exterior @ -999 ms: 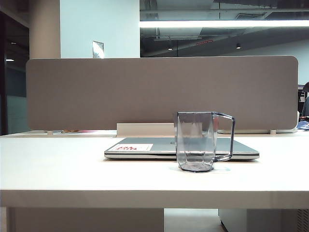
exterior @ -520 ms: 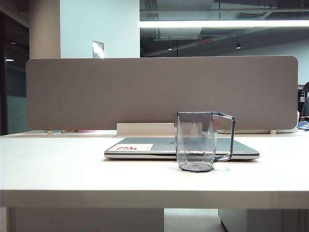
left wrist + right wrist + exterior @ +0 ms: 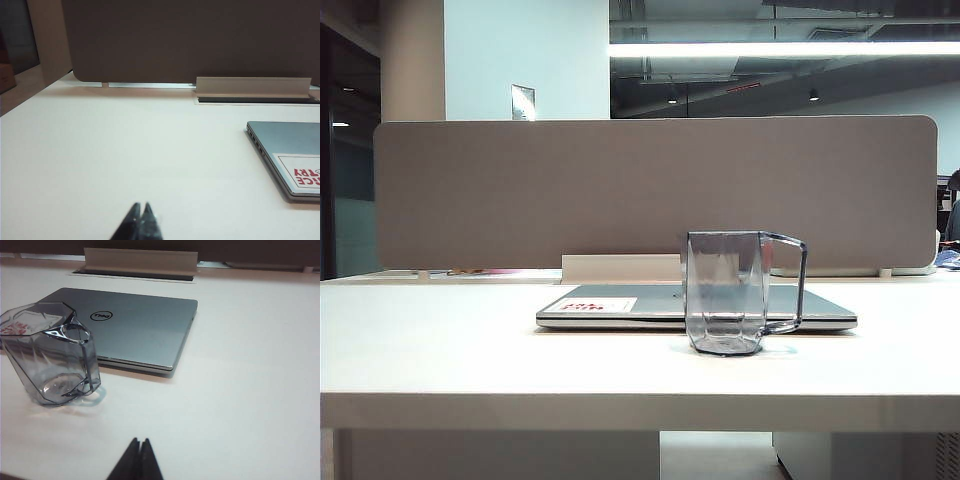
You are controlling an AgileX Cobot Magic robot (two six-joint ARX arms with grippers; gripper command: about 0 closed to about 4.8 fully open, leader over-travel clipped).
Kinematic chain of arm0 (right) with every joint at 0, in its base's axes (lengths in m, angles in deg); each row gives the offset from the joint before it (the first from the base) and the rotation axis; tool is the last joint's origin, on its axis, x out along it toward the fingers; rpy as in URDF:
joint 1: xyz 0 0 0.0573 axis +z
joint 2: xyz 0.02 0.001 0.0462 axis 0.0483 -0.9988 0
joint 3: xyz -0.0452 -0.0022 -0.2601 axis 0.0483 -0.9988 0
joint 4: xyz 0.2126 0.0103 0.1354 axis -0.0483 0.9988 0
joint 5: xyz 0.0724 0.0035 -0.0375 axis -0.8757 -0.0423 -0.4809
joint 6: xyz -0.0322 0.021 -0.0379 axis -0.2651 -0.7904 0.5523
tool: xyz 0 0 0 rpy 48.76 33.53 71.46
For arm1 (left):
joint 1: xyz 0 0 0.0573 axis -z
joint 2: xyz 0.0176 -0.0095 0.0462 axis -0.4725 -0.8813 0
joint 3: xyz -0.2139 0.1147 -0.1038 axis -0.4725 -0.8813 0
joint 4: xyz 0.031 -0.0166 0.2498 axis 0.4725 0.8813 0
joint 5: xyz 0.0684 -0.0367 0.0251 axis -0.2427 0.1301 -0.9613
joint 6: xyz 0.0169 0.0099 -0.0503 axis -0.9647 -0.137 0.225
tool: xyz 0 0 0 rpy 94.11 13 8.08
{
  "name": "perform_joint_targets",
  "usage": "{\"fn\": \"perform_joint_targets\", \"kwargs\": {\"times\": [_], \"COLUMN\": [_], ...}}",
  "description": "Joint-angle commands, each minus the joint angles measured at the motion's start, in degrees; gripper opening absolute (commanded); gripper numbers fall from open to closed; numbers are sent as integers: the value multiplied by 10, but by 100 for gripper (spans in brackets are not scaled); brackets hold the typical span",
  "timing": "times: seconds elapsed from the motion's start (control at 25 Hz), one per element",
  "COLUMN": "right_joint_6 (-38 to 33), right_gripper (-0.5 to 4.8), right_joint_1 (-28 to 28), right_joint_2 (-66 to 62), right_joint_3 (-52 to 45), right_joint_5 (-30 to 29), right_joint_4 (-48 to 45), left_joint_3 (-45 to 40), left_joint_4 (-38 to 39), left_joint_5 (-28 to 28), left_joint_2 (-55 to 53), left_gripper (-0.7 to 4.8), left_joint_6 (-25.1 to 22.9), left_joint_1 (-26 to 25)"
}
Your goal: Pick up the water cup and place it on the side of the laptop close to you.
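1. A clear grey-tinted plastic water cup (image 3: 725, 293) with a faceted lower body stands upright on the white table (image 3: 440, 350), just in front of the near edge of a slim silver-grey laptop (image 3: 620, 305); from the exterior view, its thin angular loop handle (image 3: 788, 285) points right.
2. The closed laptop lies flat behind the cup, a white-and-red sticker (image 3: 595, 304) at its near left corner and an oval logo (image 3: 101, 316) on its lid, seen from my right wrist.
3. My left gripper (image 3: 140, 212) sits low over the bare table, jaws pressed together with nothing between them, well apart from the laptop's sticker corner (image 3: 300, 172).
4. My right gripper (image 3: 140, 446) is likewise fully closed and holds nothing; it hovers above the table on the near side of the cup (image 3: 47, 357), not touching it.
5. From the right wrist, the cup reads as empty, and whether its base touches the laptop's front edge (image 3: 135, 367) or stands just clear of it I cannot tell.
6. A grey fabric desk divider (image 3: 650, 190) rises behind the laptop, with a pale cable tray (image 3: 620, 267) at its foot.
7. Neither of my arms appears in the exterior view.
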Motion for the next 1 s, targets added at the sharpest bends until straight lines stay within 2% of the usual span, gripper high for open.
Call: {"fn": "perform_joint_targets", "kwargs": {"times": [0.04, 0.28, 0.44, 0.6, 0.64, 0.72, 0.84, 1.0], "right_joint_6": [0, 0, 1, -44, -51, -53, -50, -24], "right_gripper": [-6, -6, -6, -6, -6, -6, -6, -6], "right_joint_1": [0, -7, -98, -169, -186, -229, -246, -250], "right_joint_2": [0, 0, 1, 5, 5, 5, 5, 5], "right_joint_3": [-3, -3, -3, -3, -3, -4, -4, -4], "right_joint_5": [0, -1, -7, -15, -22, -76, -110, -108], "right_joint_4": [-6, -6, -8, -29, -41, -74, -82, -79], "left_joint_3": [2, 2, 2, 2, 2, 2, 2, 2], "left_joint_4": [-5, -5, -5, -5, -5, -5, -5, -5], "left_joint_5": [3, 3, 3, 3, 3, 3, 3, 3], "left_joint_2": [-1, -1, -1, -1, -1, -1, -1, -1], "left_gripper": [-5, -5, -5, -5, -5, -5, -5, -5], "left_joint_6": [-4, -4, -4, -4, -4, -4, -4, -4], "left_joint_1": [-1, -1, -1, -1, -1, -1, -1, -1]}}
